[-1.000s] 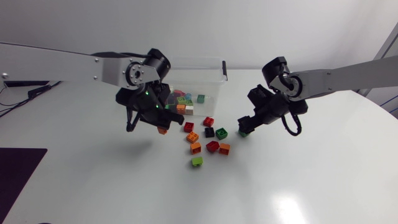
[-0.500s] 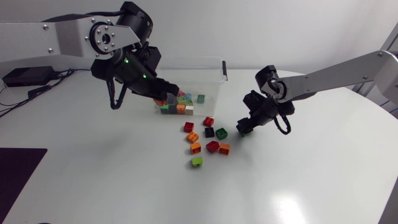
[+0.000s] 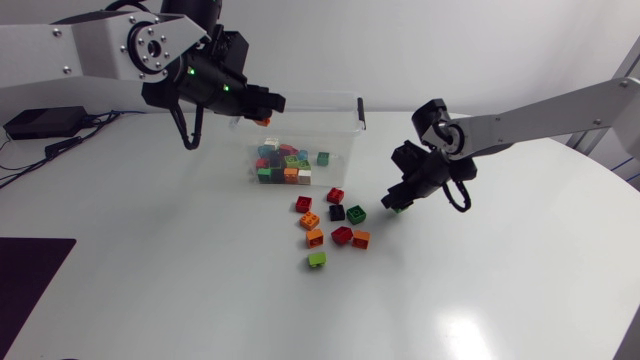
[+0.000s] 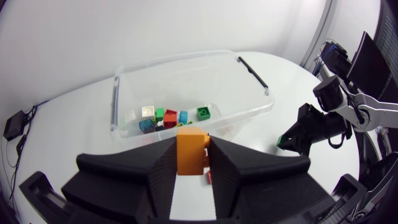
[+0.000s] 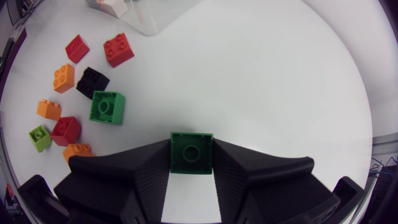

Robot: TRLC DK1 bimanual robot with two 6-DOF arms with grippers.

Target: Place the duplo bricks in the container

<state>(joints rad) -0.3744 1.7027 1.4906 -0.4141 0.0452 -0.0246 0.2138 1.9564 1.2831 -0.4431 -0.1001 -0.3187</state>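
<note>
The left gripper point(image 3: 263, 107) pinches an orange brick point(image 4: 190, 151) up by the clear container point(image 4: 255, 74) (it sits near the tabletop's far edge). The right gripper point(image 3: 397, 204) pinches a green brick point(image 5: 191, 151) beside loose bricks point(image 3: 342, 235) mid-tabletop.

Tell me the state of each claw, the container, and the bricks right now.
Left claw: shut on the orange brick, raised near the container.
Right claw: shut on the green brick, away from the container.
Container: upright, open-topped, several bricks inside.
Loose bricks: lying on the table beside the container, not yet placed.
</note>
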